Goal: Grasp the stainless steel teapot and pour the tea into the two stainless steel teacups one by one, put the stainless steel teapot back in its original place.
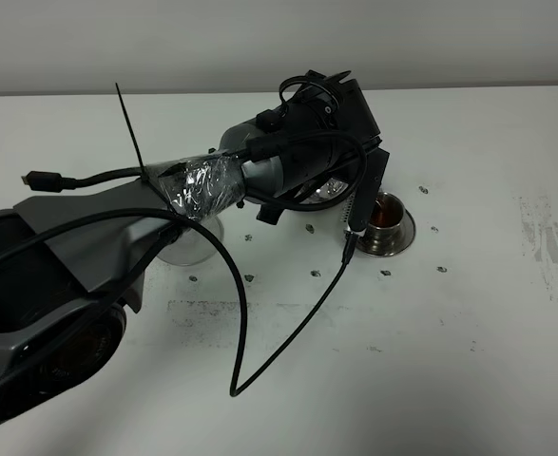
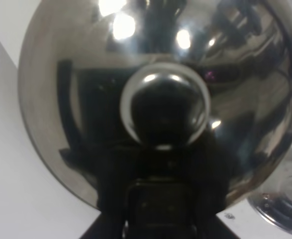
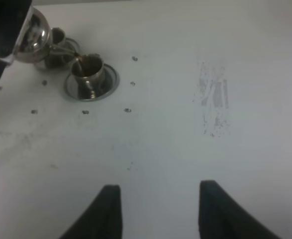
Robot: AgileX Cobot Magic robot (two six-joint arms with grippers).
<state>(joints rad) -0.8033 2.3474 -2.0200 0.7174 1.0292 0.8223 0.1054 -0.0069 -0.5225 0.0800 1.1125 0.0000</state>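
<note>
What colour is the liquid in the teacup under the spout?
Dark reddish-brown tea; clearest in the exterior high view.

Bright even light, glare spots on the teapot [image 2: 160,109], left wrist view blurred

Gleaming mirror-bright all over the steel teapot [image 2: 160,99], throwing back dark reflections. Shining just as glossy on the metal teacup [image 3: 88,69] and its saucer [image 3: 110,83]. Looking matt, white and scuffed across the table [image 3: 185,139]. Glinting, crinkled and shiny, on the tape [image 1: 201,185].

teapot [image 3: 34,32] spout over teacup [image 3: 86,77] | teacup on saucer [image 3: 111,79] | tea [image 3: 90,62] in teacup
</note>
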